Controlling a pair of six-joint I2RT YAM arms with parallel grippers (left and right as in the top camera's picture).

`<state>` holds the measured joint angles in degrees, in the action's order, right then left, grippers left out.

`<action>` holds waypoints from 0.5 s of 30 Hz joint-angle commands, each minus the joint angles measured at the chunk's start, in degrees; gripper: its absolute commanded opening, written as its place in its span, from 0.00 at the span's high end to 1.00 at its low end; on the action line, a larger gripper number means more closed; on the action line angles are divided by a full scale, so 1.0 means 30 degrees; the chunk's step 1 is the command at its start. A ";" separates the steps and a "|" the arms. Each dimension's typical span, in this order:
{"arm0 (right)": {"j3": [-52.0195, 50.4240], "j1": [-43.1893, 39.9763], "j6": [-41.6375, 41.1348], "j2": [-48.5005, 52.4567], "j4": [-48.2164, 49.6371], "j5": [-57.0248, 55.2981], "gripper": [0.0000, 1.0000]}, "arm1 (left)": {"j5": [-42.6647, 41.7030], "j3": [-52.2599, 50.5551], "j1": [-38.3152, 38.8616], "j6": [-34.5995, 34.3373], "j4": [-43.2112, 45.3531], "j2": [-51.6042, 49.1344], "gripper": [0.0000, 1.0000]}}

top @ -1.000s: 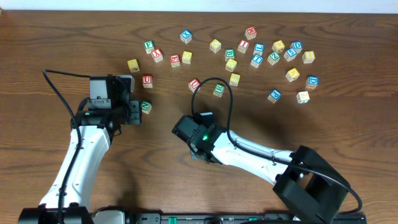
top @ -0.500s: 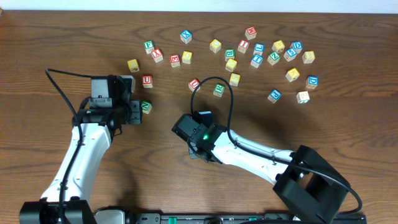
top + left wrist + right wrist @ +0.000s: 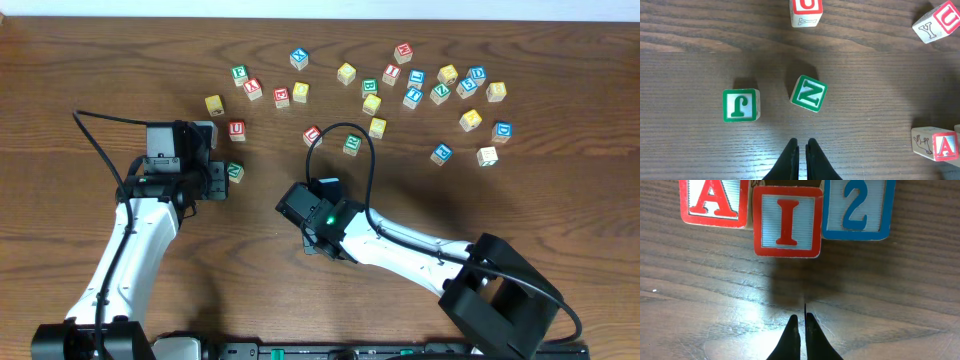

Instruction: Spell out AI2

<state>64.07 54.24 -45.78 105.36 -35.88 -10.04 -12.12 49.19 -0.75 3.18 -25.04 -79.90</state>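
AI2 [image 3: 786, 222] reads complete across 3 adjoining cubes, so we judge our right gripper [image 3: 800, 325], fingers pinched together and empty, need only retreat.

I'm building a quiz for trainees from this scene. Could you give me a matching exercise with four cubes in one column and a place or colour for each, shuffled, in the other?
Things:
1. A cube
2. I cube
3. 2 cube
4. green Z-like cube

Descriptions (as the wrist views show them):
a. blue frame, right end of the row
b. lying askew just ahead of the left gripper
c. red frame, middle of the row
d. red frame, left end of the row

Pairs: 1-d, 2-c, 3-a, 4-b.
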 commanded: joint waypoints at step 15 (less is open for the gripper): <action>-0.0058 -0.0146 0.0291 0.0248 0.0423 -0.1275 0.99 | -0.0102 -0.0095 -0.0066 -0.0087 0.0073 -0.0160 0.93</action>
<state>64.05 54.24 -45.74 105.38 -34.76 -11.88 -12.12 49.19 -0.75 3.18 -25.06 -79.90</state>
